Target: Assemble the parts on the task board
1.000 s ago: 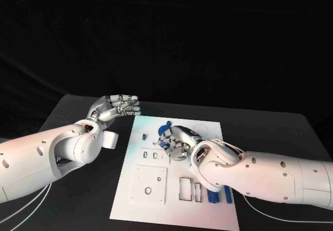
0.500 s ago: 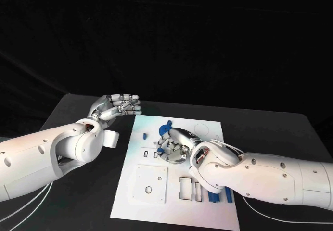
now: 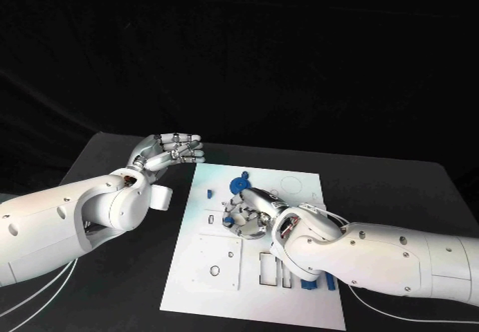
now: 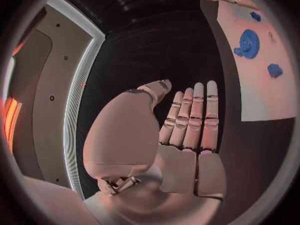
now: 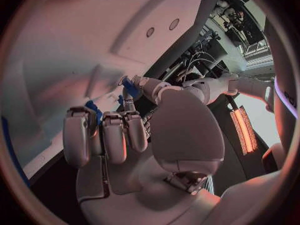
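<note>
1. Our right silver hand (image 3: 252, 213) is well above the middle of the flat white task board (image 3: 300, 304). Our fingers are curled in around a small blue plastic part (image 5: 130, 89). In the right wrist view the part sits pinched between the thumb and a fingertip (image 5: 126, 104).

2. The small blue part is right at our fingertips, well above the board. We judge it has to go down into the board from here. We cannot tell which hole it is meant for, because our own hand hides the spot under it.

3. A round blue gear (image 3: 239, 185) lies on the board just past our right hand, on the far side. It is near the hand, but they do not touch.

4. Our left silver hand (image 3: 169, 152) hangs off the board, past its far left corner. Its fingers are straight and side by side, with the tips bent a little. It holds nothing.

5. The right hand is much nearer the work, so we think the next move is its job.
</note>
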### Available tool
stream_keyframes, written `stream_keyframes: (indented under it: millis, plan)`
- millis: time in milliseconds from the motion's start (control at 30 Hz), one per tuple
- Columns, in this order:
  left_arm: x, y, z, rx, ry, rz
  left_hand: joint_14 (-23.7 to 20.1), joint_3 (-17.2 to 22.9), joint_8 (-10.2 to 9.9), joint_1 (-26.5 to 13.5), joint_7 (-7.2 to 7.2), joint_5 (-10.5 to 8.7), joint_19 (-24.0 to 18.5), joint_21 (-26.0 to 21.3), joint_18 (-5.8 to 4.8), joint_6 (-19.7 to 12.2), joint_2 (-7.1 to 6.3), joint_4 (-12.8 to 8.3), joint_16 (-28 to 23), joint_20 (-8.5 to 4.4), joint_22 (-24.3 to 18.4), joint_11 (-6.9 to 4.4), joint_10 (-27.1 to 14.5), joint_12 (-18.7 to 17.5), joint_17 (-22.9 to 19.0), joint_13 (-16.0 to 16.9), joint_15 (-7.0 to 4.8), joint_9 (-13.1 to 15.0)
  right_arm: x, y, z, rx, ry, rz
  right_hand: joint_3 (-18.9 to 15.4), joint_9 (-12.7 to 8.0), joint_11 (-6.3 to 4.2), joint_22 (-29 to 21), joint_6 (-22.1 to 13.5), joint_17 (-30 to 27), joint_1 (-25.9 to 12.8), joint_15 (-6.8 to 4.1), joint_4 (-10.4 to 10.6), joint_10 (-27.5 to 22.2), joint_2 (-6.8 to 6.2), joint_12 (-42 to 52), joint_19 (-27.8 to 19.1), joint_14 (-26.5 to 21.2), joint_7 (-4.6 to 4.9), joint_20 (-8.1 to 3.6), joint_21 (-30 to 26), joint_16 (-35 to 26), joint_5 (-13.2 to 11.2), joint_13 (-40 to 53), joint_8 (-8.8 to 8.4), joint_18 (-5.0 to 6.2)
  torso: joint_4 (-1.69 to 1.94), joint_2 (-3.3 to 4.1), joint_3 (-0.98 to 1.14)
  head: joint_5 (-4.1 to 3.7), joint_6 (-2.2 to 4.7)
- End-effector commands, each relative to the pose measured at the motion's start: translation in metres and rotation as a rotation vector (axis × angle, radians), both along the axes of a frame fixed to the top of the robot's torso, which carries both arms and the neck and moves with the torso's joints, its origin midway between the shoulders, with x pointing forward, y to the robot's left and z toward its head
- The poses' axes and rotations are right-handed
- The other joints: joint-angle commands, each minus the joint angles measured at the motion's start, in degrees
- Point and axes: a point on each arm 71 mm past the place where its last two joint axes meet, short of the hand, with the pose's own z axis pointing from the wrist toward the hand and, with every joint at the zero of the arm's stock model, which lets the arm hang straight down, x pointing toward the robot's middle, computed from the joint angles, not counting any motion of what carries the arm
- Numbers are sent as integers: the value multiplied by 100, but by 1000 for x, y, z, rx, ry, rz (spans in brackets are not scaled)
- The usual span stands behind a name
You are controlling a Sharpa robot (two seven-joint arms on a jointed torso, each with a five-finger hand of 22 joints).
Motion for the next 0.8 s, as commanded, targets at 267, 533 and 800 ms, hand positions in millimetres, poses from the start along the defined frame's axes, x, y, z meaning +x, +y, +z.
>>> stream_keyframes:
  millis: [267, 533, 800]
  plan:
    - [-1, -1, 1, -8, -4, -13, -8, -6, -20, 41, 107, -11, -41, 21, 57, 14, 26, -26, -23, -10, 8, 13, -23, -34, 7, 3, 9, -7, -2, 2, 1, 5, -48, 25, -54, 23, -50, 802, 36, 1148, 144, -54, -79, 234, 113, -10, -30, 547, -41, -30, -58, 17, 40, 1002, 24, -38, -2, 7, 0, -1, -25]
    - [-1, -1, 1, -7, -3, -12, -8, -6, -20, 41, 107, -11, -41, 21, 57, 14, 26, -26, -23, -10, 8, 13, -23, -34, 7, 3, 9, -7, -2, 2, 2, 28, -60, 24, -92, 65, -82, 712, 50, 1032, 230, -89, -225, -481, 234, -1276, -111, 522, -70, -64, -215, -17, 45, -112, 80, -4, -5, -6, 4, 5, -46]
    - [-1, 0, 1, -6, -4, -12, -8, -6, -20, 41, 107, -11, -41, 21, 57, 14, 26, -26, -23, -10, 8, 13, -23, -34, 7, 3, 9, -7, -2, 1, 3, 39, -66, 21, -64, 78, -108, 685, 35, 974, 212, -109, -294, -862, 231, -2376, -134, 511, -78, -86, -288, -38, 49, -1059, 89, 9, -8, -7, 2, 7, -35]
